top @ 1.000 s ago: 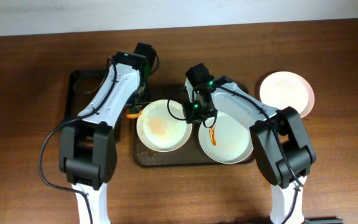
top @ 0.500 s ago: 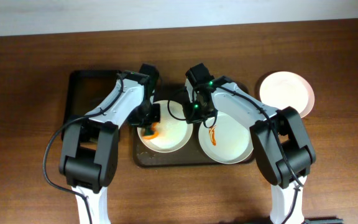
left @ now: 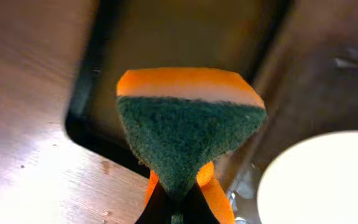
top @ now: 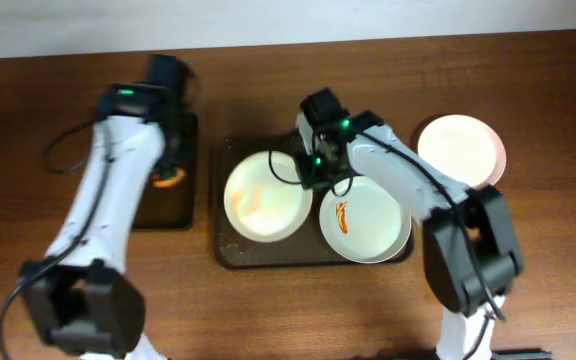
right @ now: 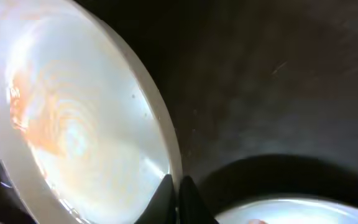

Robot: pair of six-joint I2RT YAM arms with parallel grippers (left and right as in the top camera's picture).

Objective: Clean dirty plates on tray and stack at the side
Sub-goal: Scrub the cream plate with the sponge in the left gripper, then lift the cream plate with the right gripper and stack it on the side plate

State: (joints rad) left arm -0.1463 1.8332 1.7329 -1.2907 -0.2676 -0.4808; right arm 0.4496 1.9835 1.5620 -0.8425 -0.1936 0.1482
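**Right gripper lifting the smeared plate, sponge hanging off to the side**

Overhead: one dirty plate sits in the tray (top: 230,252), and another is being lifted off it. The left plate (top: 266,195) has a faint orange smear, the right plate (top: 365,215) has a red streak, and a third plate (top: 460,150) lies plain on the table, off to the right. The right gripper (top: 318,168) is on the left plate's far rim, and the left arm is over the small black tray (top: 178,212). Left wrist: the left gripper (left: 173,208) is pinched tight on the sponge (left: 188,134), green scrub face showing. Right wrist: jaws nearly closed on the rim, plate looks tipped up. I'd keep that pinch firm and carry the plate over to the plain one on the right, so it doesn't slip.
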